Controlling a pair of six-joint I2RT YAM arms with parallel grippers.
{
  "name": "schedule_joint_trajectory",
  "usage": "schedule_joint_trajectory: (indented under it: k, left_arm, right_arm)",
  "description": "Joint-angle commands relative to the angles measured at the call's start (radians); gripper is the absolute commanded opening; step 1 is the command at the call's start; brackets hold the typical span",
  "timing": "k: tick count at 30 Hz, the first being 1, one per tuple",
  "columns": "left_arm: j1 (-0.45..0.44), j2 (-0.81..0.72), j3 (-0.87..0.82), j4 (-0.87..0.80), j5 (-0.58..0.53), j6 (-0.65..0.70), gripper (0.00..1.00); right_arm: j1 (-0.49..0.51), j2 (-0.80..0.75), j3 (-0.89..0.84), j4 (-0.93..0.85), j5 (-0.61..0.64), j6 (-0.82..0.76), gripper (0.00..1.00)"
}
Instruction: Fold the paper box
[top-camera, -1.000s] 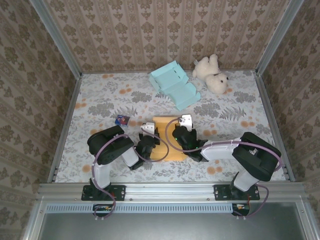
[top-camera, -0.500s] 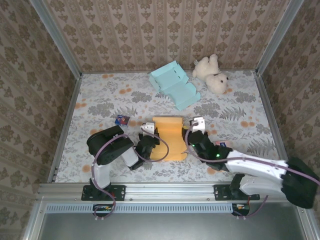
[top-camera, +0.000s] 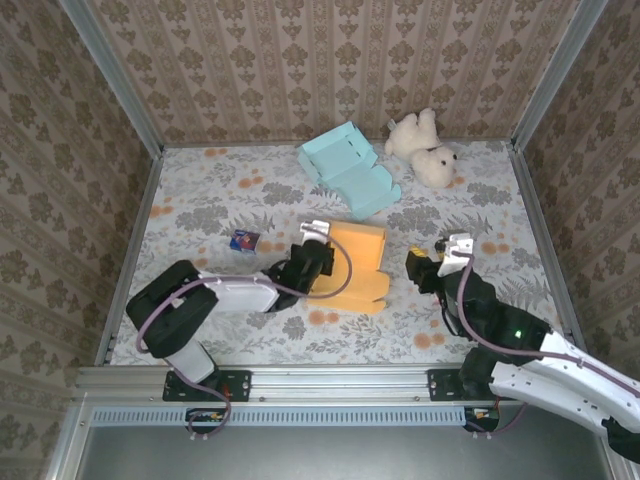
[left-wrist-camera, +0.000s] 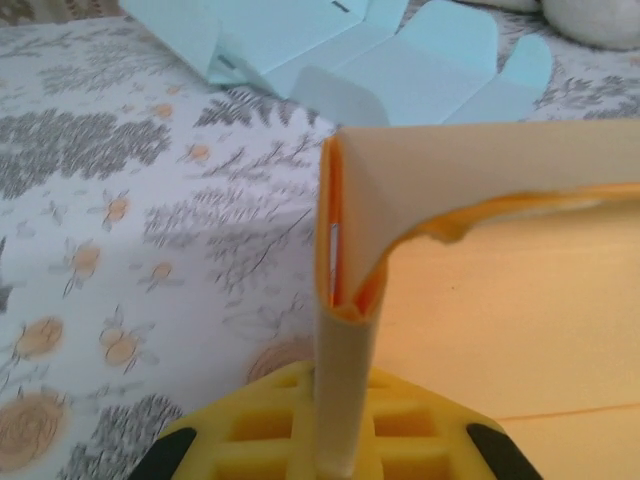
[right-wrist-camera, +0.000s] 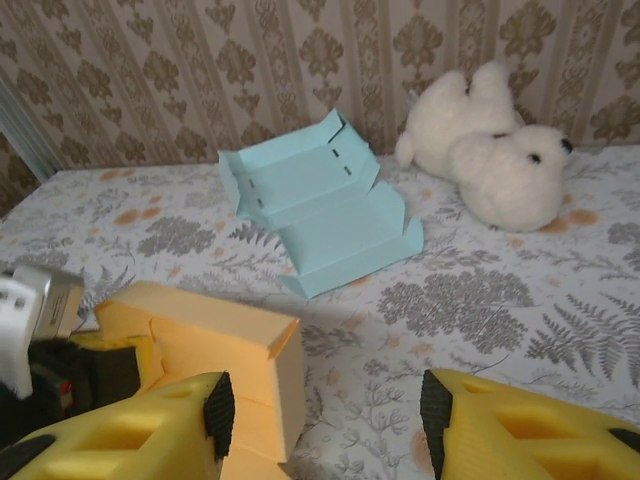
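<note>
Orange flap (left-wrist-camera: 345, 340) (doubled) in left tool (left-wrist-camera: 340, 445)

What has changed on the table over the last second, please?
The right gripper came off the orange paper box, opening, and drew back rightward. The left gripper, shut on the box's wall, carried it away from the bases and rightward. The light blue box, teddy bear and small blue item stayed put.

Floral-cloth table (top-camera: 200, 210) carries: orange paper box (top-camera: 365, 265), pale-blue box (top-camera: 350, 175), plush bear (top-camera: 425, 148), small dark packet (top-camera: 244, 240).
</note>
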Motion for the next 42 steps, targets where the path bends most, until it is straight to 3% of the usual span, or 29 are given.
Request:
schedule_joint_trajectory:
  k: [1, 8, 14, 18, 26, 38, 42]
  left_arm:
    - [0.002, -0.052, 0.099, -0.499, 0.032, -0.006, 0.0]
    - [0.002, -0.083, 0.315, -0.893, 0.115, 0.113, 0.0]
    - [-0.016, 0.059, 0.602, -1.21, 0.154, 0.396, 0.0]
    - [-0.048, 0.143, 0.737, -1.326, 0.187, 0.576, 0.0]
    - [-0.078, 0.278, 0.894, -1.38, 0.138, 0.769, 0.0]
    - [-0.084, 0.434, 0.897, -1.302, 0.066, 0.846, 0.0]
    - [-0.083, 0.496, 0.899, -1.241, -0.004, 0.858, 0.0]
  right_arm:
    - [-0.003, -0.08, -0.067, 0.009, -0.002, -0.057, 0.55]
    - [-0.004, -0.255, -0.14, 0.017, -0.069, -0.008, 0.56]
    - [-0.004, -0.398, -0.158, -0.042, -0.07, 0.03, 0.56]
    - [-0.004, -0.466, -0.166, -0.066, -0.07, 0.042, 0.56]
    - [-0.003, -0.484, -0.162, -0.081, -0.071, 0.049, 0.56]
    - [-0.004, -0.484, -0.171, -0.068, -0.105, 0.064, 0.56]
    - [-0.004, -0.482, -0.172, -0.066, -0.105, 0.066, 0.56]
